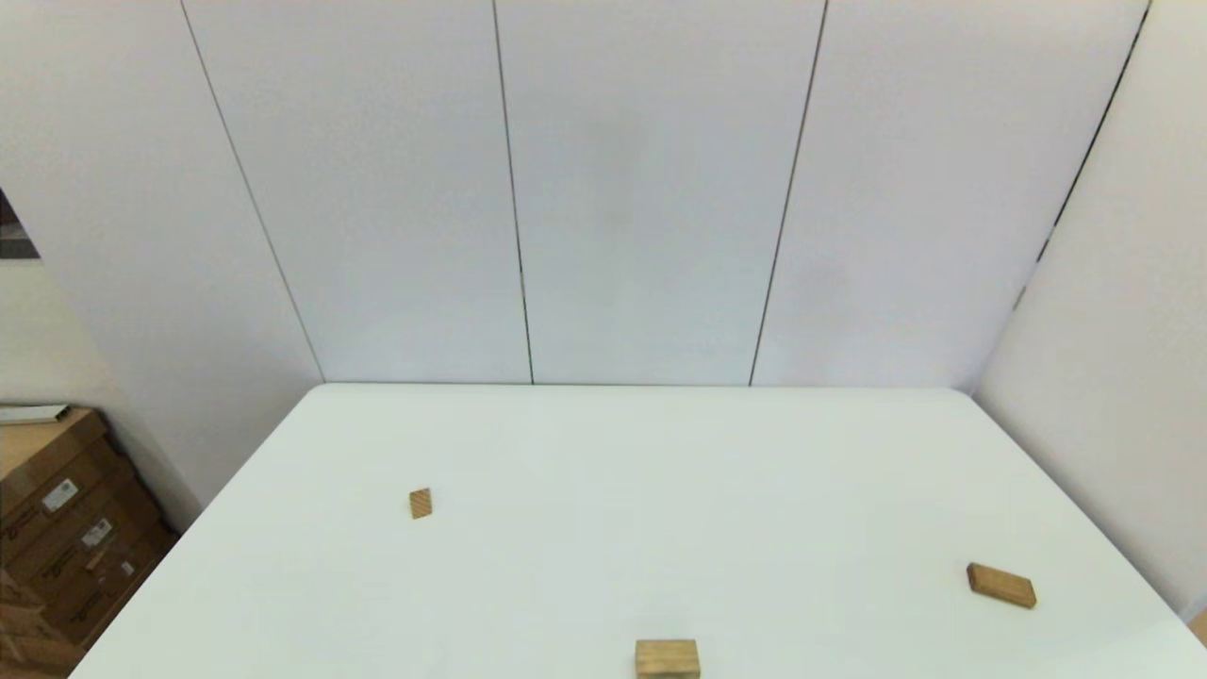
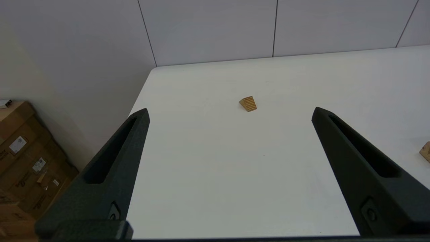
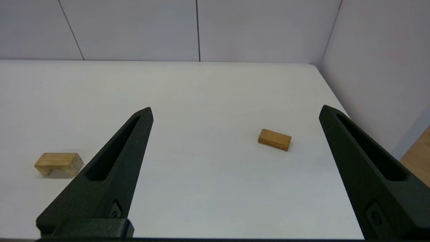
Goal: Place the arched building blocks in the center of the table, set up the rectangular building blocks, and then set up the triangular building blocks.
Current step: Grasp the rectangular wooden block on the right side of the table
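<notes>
Head view: white table (image 1: 603,490) bears light tan arched wooden block (image 1: 667,657) at near edge, darker brown flat slab (image 1: 1000,585) toward right edge, small striped wedge (image 1: 421,503) toward left edge. Left gripper (image 2: 230,114), right gripper (image 3: 235,112) both spread, above near edge.

No readable text in any view.

Small white paper labels are stuck on the brown cardboard boxes (image 1: 66,528) stacked on the floor beside the left edge of the large white rectangular table (image 1: 603,528), but their print is too small to make out. The wooden blocks, white wall panels and black gripper fingers carry no markings.
</notes>
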Motion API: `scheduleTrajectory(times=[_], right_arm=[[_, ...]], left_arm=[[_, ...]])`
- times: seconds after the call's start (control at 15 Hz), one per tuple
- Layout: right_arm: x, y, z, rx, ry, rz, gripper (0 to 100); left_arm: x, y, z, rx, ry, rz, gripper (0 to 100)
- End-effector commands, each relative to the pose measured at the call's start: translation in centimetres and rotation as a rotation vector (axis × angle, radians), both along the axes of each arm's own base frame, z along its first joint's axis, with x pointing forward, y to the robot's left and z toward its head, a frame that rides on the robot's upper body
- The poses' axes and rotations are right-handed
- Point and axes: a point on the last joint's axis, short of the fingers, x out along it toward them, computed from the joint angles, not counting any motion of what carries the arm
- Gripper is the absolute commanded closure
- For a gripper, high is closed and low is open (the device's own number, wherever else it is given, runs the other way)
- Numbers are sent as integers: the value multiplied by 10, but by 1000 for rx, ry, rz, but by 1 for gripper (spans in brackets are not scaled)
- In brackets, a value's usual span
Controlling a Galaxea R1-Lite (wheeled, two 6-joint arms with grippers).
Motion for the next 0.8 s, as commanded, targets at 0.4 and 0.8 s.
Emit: scheduleTrajectory(times=[0.4, 0.8], right_arm=[[29, -2, 92, 42, 253, -89, 0], [207, -10, 64, 50, 855, -132, 0]], left_arm=[[0, 0, 0, 4, 2, 0, 0], [0, 0, 0, 9, 1, -1, 0]])
